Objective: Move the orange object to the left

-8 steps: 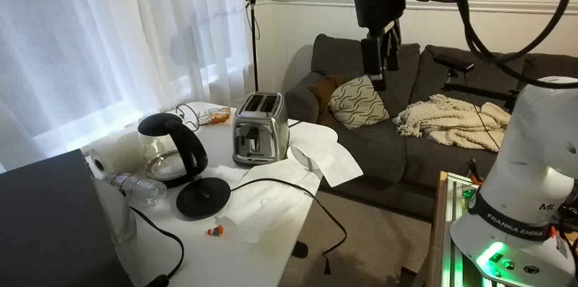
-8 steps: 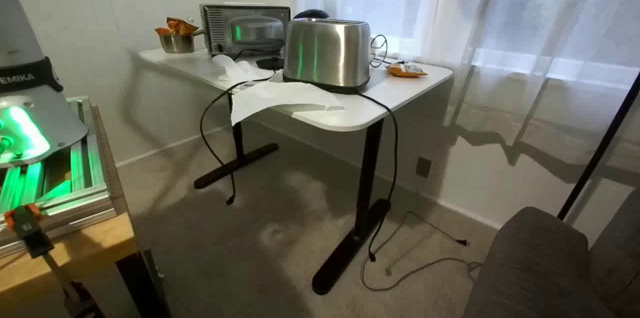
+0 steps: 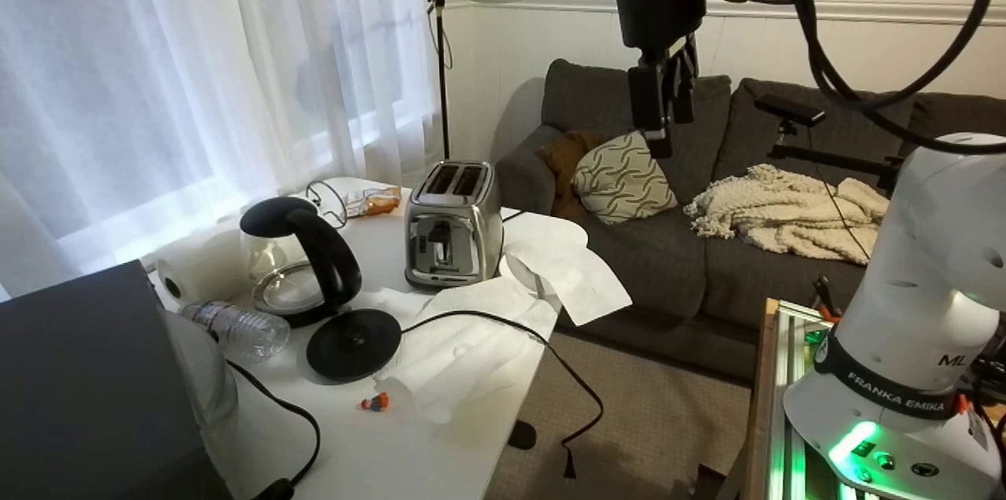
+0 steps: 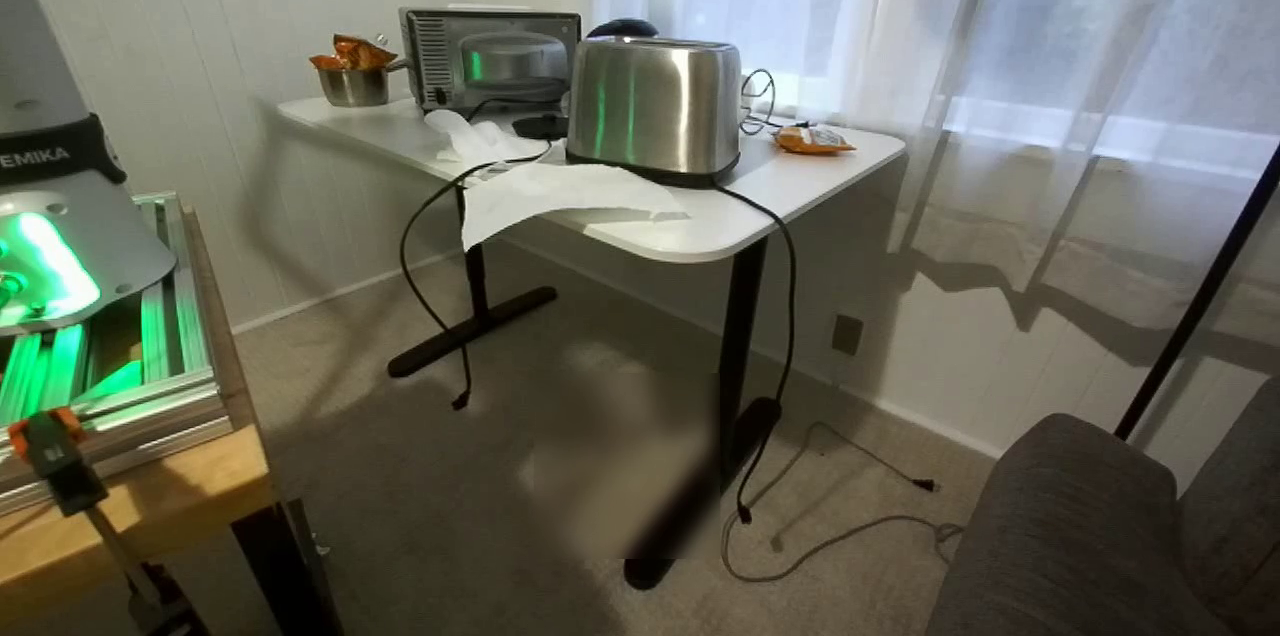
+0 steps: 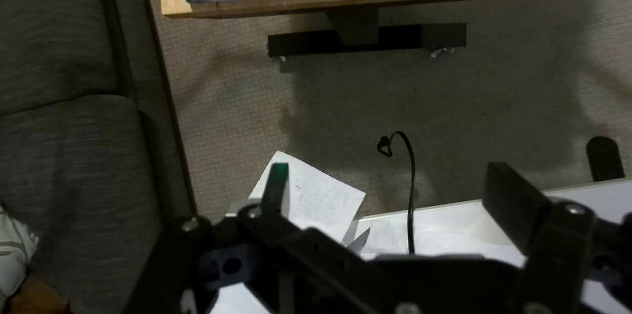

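A small orange object [image 3: 375, 402] with a bluish-grey part lies on the white table [image 3: 377, 461], in front of the black kettle base. An orange snack bag [image 3: 383, 202] lies at the table's far end; it also shows in an exterior view [image 4: 813, 140]. More orange packaging [image 4: 357, 52] sticks out of a metal pot. My gripper [image 3: 670, 130] hangs high, well above and apart from the table things. In the wrist view my gripper [image 5: 388, 168] has its fingers wide apart with nothing between them. The small orange object is out of view in the wrist view.
A toaster [image 3: 454, 225], a glass kettle [image 3: 295, 256], its round base [image 3: 354, 345], a plastic bottle [image 3: 244, 329] and a dark oven [image 3: 86, 390] stand or lie on the table. Paper sheets [image 3: 570, 280] overhang the edge. A black cord [image 3: 578, 378] hangs down.
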Controlling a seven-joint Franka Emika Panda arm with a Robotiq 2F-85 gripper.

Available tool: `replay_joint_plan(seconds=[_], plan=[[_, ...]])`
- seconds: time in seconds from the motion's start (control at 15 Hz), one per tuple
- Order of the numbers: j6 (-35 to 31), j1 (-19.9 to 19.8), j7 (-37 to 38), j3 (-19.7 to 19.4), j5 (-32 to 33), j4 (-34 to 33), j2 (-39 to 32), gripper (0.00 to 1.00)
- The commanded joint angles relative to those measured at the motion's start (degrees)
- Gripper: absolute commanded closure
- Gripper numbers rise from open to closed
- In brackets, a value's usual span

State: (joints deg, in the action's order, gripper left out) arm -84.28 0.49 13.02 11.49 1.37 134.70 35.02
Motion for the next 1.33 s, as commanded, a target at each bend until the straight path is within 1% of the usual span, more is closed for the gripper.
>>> replay_joint_plan(seconds=[0.0, 0.2, 0.33, 0.47, 0.67, 0.8, 0.87, 1.07, 1.2, 1.27], plan=[[-1.9, 3.6, -3.4, 0.3, 0.3, -1.0, -4.2, 0.00], [-8.1, 7.8, -7.2, 1.8, -1.0, -1.2, -9.0, 0.00], [-14.6, 10.5, -9.6, 2.5, -1.1, -1.0, -12.6, 0.00], [-21.4, 12.1, -12.8, 3.0, 0.9, -0.8, -16.3, 0.00], [-32.4, 13.5, -19.2, 2.5, 0.8, -0.3, -21.5, 0.00], [-39.5, 13.7, -21.8, 2.5, 0.3, -0.2, -25.2, 0.00], [-43.0, 13.6, -21.9, 2.7, 0.6, -0.2, -27.3, 0.00], [-50.8, 13.5, -23.8, 2.9, 1.1, -0.9, -33.4, 0.00], [-54.1, 13.6, -26.0, 3.0, 0.4, -1.9, -37.5, 0.00], [-54.6, 13.7, -28.1, 3.1, -0.6, -2.5, -39.3, 0.00]])
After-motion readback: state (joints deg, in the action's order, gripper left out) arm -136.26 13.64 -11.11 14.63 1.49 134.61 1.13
